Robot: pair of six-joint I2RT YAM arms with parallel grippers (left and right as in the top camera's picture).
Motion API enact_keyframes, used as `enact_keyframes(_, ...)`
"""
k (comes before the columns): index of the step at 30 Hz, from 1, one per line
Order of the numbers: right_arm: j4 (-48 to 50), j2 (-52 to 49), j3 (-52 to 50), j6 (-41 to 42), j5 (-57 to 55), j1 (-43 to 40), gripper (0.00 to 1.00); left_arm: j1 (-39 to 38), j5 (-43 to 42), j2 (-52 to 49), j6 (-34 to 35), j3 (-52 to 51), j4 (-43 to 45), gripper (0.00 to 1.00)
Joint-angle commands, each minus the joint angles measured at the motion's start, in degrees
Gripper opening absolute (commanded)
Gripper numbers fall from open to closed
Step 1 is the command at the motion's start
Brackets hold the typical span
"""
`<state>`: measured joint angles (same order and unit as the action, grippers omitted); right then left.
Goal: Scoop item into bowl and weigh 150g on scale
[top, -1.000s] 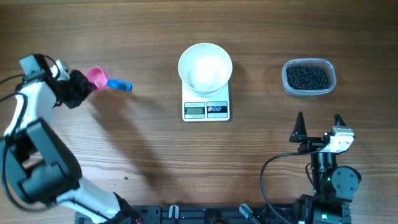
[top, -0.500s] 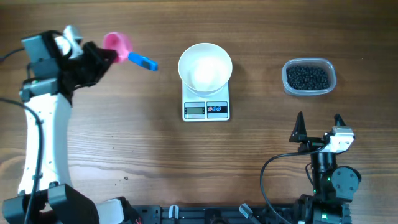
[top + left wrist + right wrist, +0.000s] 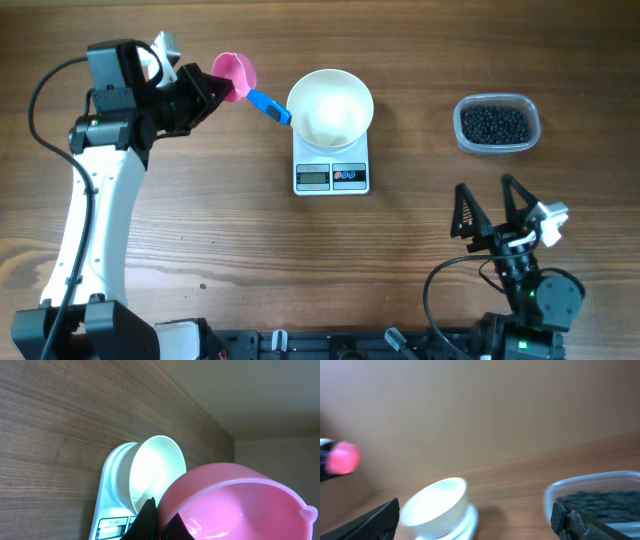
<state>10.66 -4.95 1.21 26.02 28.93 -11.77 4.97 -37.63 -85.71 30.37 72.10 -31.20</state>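
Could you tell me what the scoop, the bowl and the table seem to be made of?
The scoop: likely plastic, smooth pink, with a moulded rim and spout.
The bowl: glossy plain white, ceramic or plastic; cannot tell which.
The table: wood or wood-look laminate, matt, with visible grain.

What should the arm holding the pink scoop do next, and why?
Probably hold the pink scoop out by the bowl for the right gripper to take its handle. The scoop looks empty, the bowl on the scale is empty too, and the left gripper is shut on the scoop.
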Motion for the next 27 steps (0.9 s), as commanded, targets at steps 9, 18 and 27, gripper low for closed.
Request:
enact_keyframes(9, 0.9, -37.5, 30.9, 10.6, 31.9, 0.3, 1.0, -2.6, -0.9, 0.4, 0.6, 0.8, 0.5, 0.04)
enact_keyframes(18, 0.6, -61.5, 51.5, 16.4, 40.9, 9.0, 1.0, -3.3, 2.0, 0.4, 8.1, 0.8, 1.5, 0.04)
enact_keyframes(27, -4.7, -72.9, 54.7, 16.0, 25.1, 27.3, 1.0, -3.7, 4.3, 0.4, 9.6, 0.8, 1.5, 0.04)
